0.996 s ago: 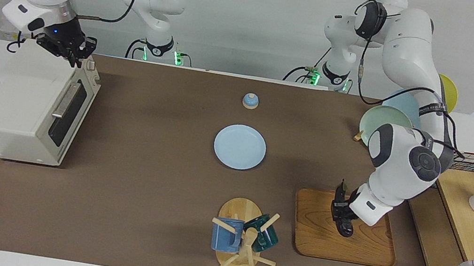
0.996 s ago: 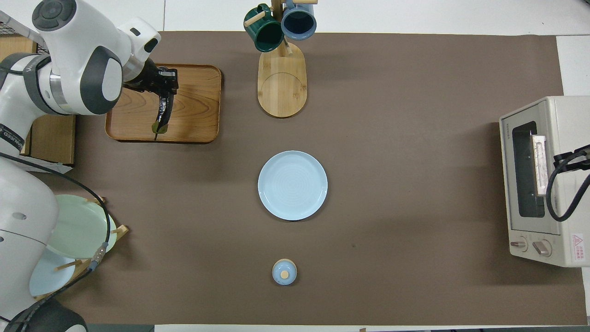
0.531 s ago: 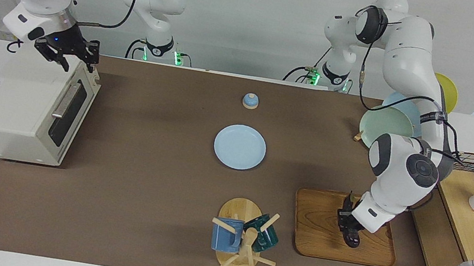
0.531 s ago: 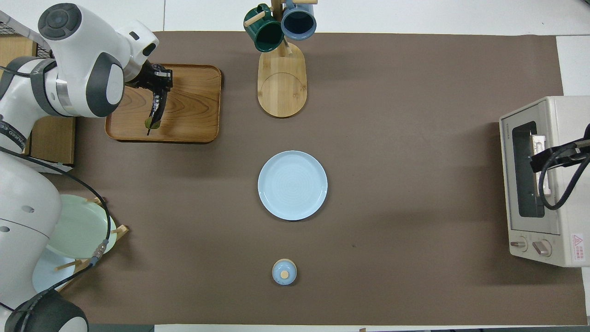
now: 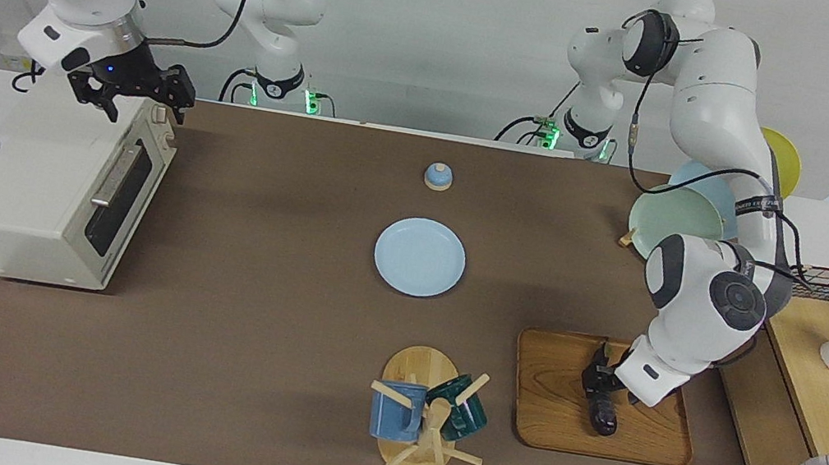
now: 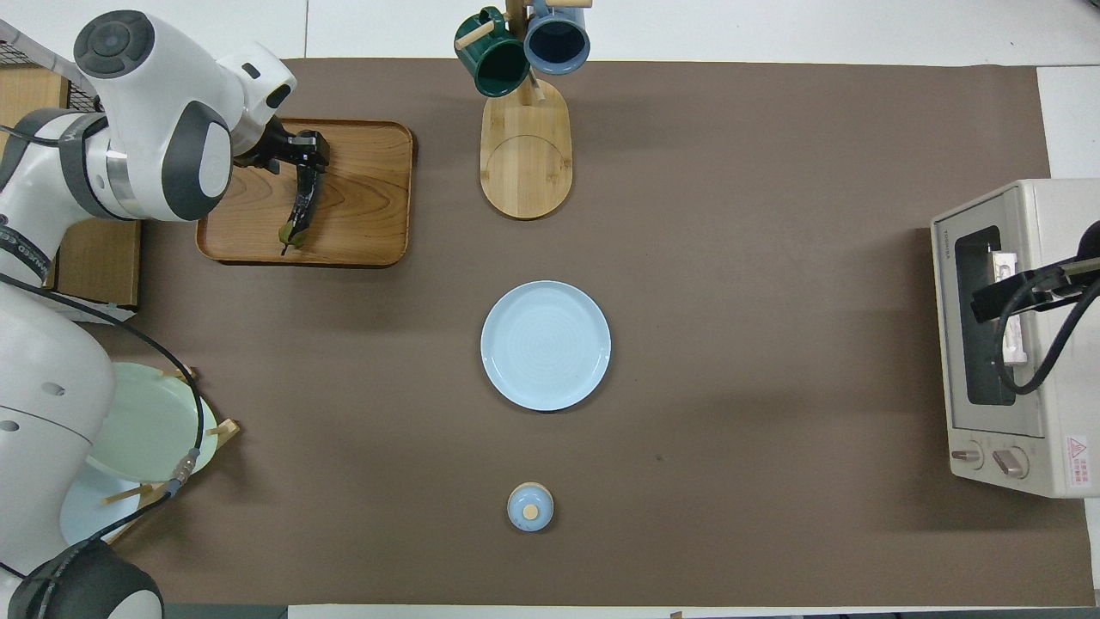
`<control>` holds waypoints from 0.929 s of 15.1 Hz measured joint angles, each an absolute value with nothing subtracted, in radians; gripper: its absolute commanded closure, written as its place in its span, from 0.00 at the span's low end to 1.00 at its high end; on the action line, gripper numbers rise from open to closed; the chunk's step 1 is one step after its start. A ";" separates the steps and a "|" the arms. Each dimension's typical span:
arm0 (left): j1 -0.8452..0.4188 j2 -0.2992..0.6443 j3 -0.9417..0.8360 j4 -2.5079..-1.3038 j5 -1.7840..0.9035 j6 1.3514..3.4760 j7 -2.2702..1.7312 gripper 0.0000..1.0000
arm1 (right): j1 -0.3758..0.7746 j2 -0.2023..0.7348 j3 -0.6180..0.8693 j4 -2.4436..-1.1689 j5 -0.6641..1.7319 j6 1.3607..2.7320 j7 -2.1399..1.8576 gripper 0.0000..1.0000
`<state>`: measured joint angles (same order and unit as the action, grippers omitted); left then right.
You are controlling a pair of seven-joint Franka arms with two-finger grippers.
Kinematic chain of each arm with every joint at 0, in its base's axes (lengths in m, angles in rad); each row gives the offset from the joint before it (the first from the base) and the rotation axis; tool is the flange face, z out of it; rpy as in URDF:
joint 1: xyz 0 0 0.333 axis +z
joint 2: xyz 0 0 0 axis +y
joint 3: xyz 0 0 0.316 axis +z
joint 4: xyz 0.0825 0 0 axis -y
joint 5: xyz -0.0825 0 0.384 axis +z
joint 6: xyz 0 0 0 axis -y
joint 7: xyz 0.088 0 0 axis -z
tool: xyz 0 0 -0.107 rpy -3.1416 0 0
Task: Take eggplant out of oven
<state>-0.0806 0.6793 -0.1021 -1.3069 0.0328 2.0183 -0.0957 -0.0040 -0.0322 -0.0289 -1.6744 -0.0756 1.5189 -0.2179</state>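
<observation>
A dark purple-black slender eggplant with a greenish stem tip lies on a brown wood-grain tray. The boxy white toaster oven has a dark glass window and a silver bar handle. A pale blue round plate sits mid-table on the plain brown table mat. A dark green mug and a blue mug hang on a light wooden mug stand. The small lidded pot is blue with a tan knob.

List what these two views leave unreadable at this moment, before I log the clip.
- Oven interior: dark door glass in both views.
- Left gripper on the eggplant over the wooden tray: the gripper hides one end of the eggplant in both views.
- Right gripper above the oven: the overhead view's edge cuts it off.
- Oven knob settings: too small.
</observation>
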 measured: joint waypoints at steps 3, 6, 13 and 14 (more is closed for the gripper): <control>-0.072 0.619 -0.104 -1.281 0.033 1.989 -0.100 0.00 | -0.004 -0.023 -0.031 -1.674 -0.067 1.519 -0.189 0.00; -0.059 0.484 -0.103 -1.278 0.033 1.885 -0.145 0.00 | -0.012 -0.021 -0.043 -1.674 -0.067 1.519 -0.184 0.00; -0.056 0.199 -0.100 -1.281 0.033 1.505 -0.161 0.00 | -0.024 -0.022 -0.058 -1.670 -0.067 1.535 -0.184 0.00; -0.056 0.170 -0.100 -1.286 0.033 1.463 -0.161 0.00 | -0.024 -0.022 -0.058 -1.669 -0.066 1.544 -0.181 0.00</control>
<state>-0.0559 0.1704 -0.0999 -1.2856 0.0326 1.4629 -0.1615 -0.0244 -0.0217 -0.0580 -1.6689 -0.0663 1.5439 -0.1814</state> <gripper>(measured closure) 0.000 0.000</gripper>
